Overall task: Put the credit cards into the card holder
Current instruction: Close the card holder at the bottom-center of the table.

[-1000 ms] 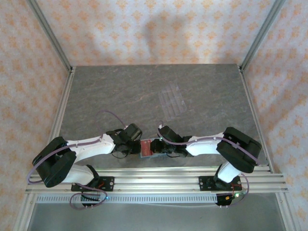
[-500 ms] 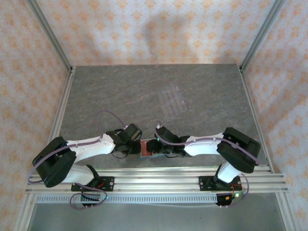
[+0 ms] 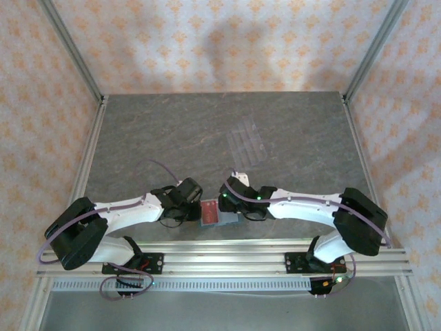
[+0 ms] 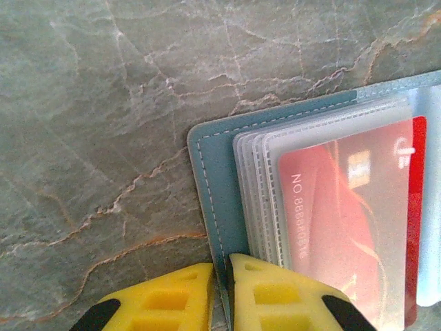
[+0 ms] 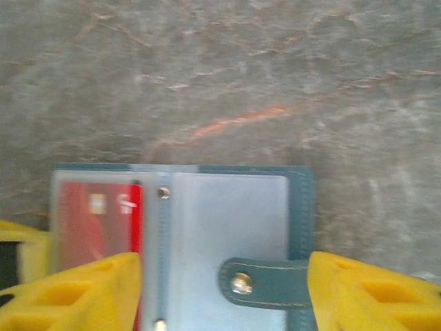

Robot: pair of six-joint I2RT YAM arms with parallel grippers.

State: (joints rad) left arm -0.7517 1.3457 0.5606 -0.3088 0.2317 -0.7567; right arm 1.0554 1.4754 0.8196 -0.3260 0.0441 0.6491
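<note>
My left claw (image 4: 224, 276) is clamped shut on the card holder (image 4: 210, 179). Its two yellow fingers (image 4: 172, 296) pinch the edge of the teal cover between them. Just beside that pinch, a stack of clear sleeves (image 4: 256, 200) fans out from the cover. A red card (image 4: 344, 221) with white printing sits inside the top sleeve.

My right claw (image 5: 224, 289) stands wide open above the same holder and grips nothing. One finger (image 5: 83, 289) is on the red card's side and the other is just past the holder's teal outer edge. Whether either finger touches the holder I cannot tell. Between them lies the closing strap (image 5: 269, 283), with its pale snap stud (image 5: 240, 283) resting on an empty clear sleeve.

The holder lies unfolded and flat on the grey marbled tabletop (image 3: 172, 131), directly between my two claws. From above, a clear slotted rack (image 3: 247, 143) lies well beyond the holder, toward the far wall.
</note>
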